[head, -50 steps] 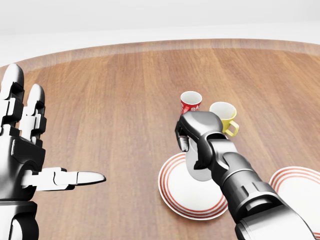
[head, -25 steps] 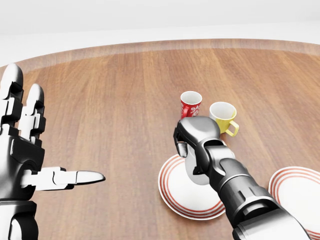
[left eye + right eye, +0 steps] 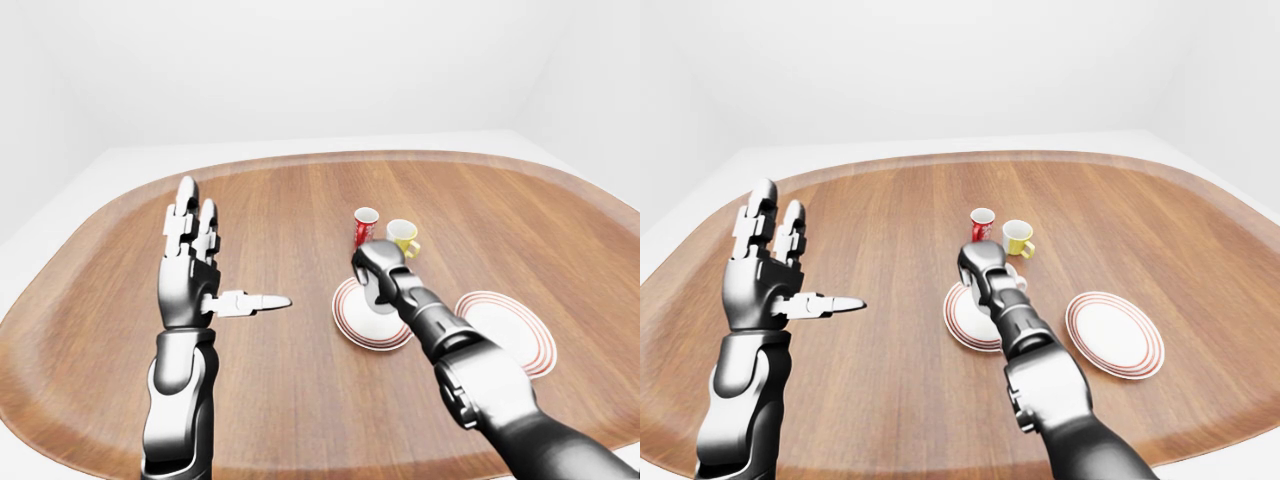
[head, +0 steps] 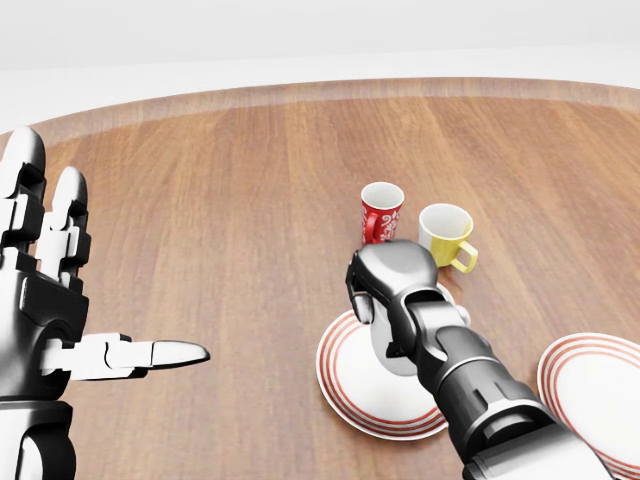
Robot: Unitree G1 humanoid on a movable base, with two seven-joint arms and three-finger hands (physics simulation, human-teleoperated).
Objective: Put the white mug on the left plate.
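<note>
My right hand [image 4: 378, 305] is shut on the white mug [image 4: 384, 347], which it largely hides. It holds the mug tilted, low over the left plate [image 4: 336, 385], a white plate with red rings. I cannot tell whether the mug's base touches the plate. In the left-eye view the mug [image 3: 381, 301] sits over the plate's middle. My left hand [image 4: 60, 330] is open and empty at the left edge of the head view, fingers spread, far from the plate.
A red mug [image 4: 381, 212] and a yellow mug [image 4: 447, 234] stand just above the left plate in the head view. A second ringed plate [image 4: 598, 382] lies at the right edge. All rest on a wooden table [image 4: 230, 200].
My right hand has moved a little down in the head view with the white mug, lower over the left plate. The left hand has not moved.
</note>
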